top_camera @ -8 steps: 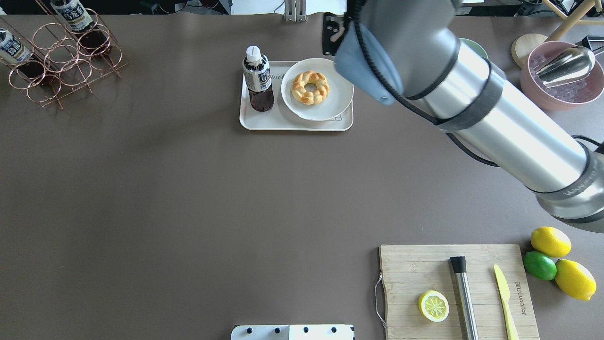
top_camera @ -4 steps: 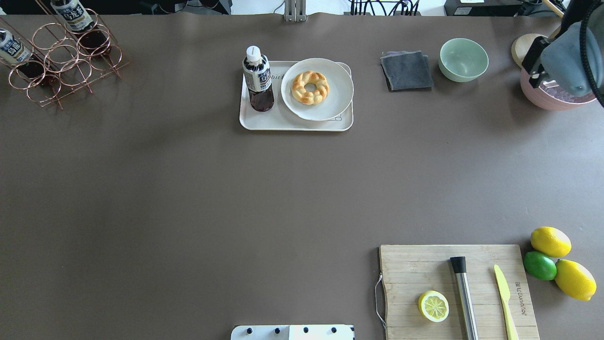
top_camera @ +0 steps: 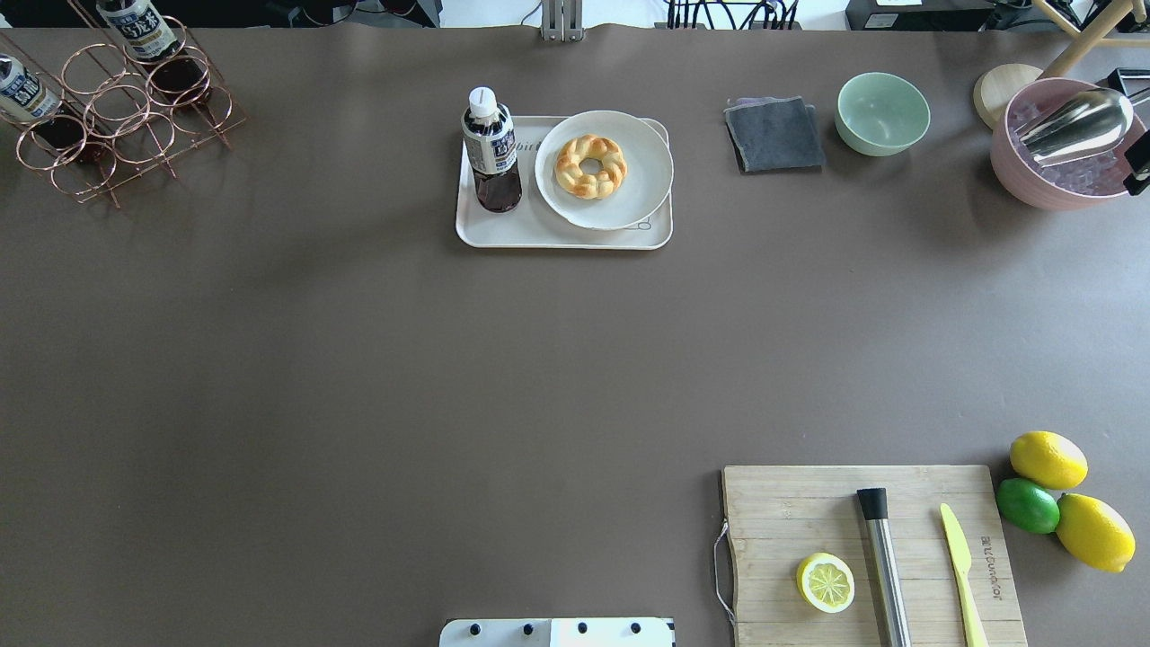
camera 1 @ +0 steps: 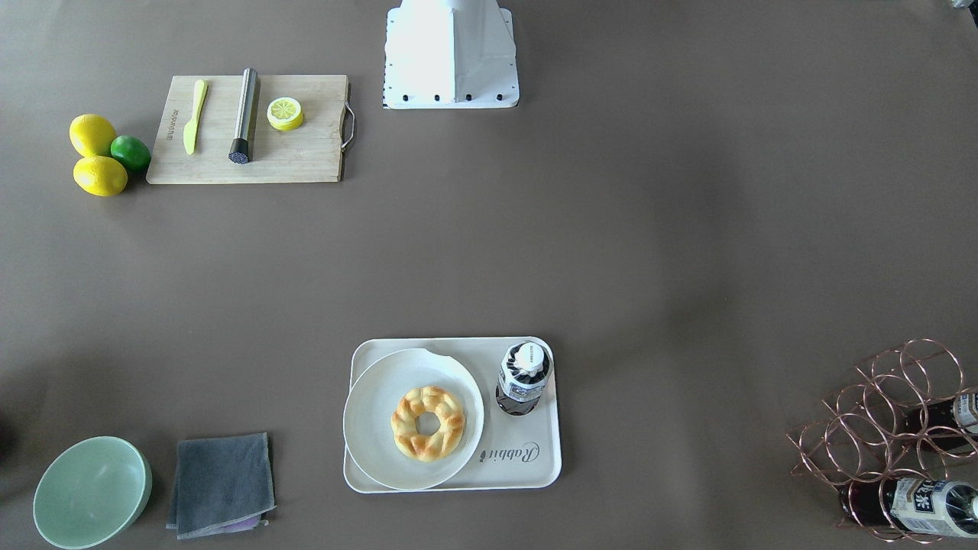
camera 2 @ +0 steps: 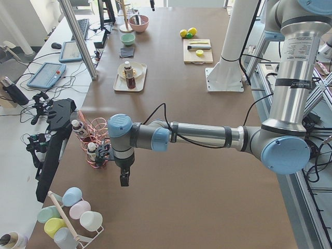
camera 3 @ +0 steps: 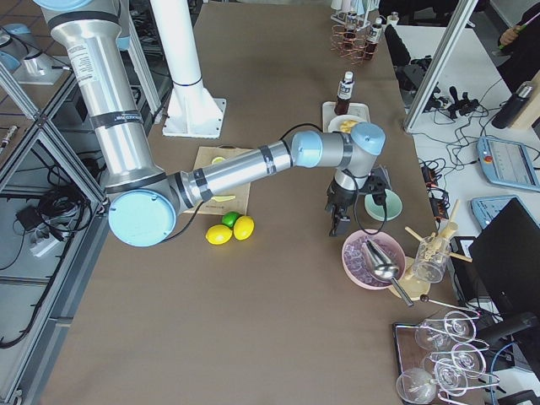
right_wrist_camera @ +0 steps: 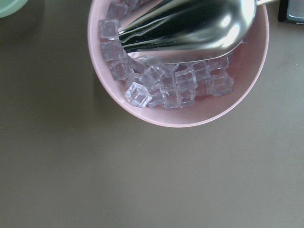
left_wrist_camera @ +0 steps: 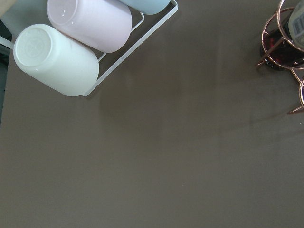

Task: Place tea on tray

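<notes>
Tea (top_camera: 491,153) stands upright, ungripped. Left end effector (camera 2: 124,179) hangs near the rack (camera 2: 96,144), right end effector (camera 3: 337,224) near the ice bowl (camera 3: 361,268); open or closed cannot be told. Overhead, tea occupies the tray's (top_camera: 539,236) 9 o'clock, plate (top_camera: 643,203) at 3. Any retreat should skirt the tray.

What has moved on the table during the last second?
The right arm swung from beside the tray toward the robot's right, and now hangs by the pink ice bowl. Nothing was gripped or released. The tea stayed upright on the tray, beside the plate.
</notes>
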Controlling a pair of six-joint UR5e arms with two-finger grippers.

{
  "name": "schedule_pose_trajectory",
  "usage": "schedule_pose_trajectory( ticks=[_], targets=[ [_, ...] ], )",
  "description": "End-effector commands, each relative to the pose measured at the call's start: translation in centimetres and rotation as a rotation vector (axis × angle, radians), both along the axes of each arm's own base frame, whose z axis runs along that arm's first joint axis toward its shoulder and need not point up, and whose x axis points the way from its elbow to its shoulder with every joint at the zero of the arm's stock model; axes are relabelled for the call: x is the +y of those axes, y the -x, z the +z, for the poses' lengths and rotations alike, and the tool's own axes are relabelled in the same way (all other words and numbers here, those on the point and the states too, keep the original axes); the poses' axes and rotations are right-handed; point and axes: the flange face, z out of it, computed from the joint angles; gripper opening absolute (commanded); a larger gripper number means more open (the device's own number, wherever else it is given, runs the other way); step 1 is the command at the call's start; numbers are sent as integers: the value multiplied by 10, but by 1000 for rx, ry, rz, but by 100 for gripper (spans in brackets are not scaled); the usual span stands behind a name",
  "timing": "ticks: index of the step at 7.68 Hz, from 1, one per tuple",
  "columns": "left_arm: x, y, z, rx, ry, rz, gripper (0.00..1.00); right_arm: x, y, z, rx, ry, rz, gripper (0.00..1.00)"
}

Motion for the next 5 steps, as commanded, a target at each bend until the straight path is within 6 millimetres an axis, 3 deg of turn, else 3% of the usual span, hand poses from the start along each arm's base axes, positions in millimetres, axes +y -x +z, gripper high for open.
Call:
schedule_pose_trajectory(
  ticks=[1, 5],
  targets=[
    [0, -1, 3, 0, 6, 1, 97, 6, -35, 80, -88, 4, 66, 100],
    [1, -1, -3, 1, 38, 1, 97, 33, -101, 106, -96, 34, 168, 100]
  ],
)
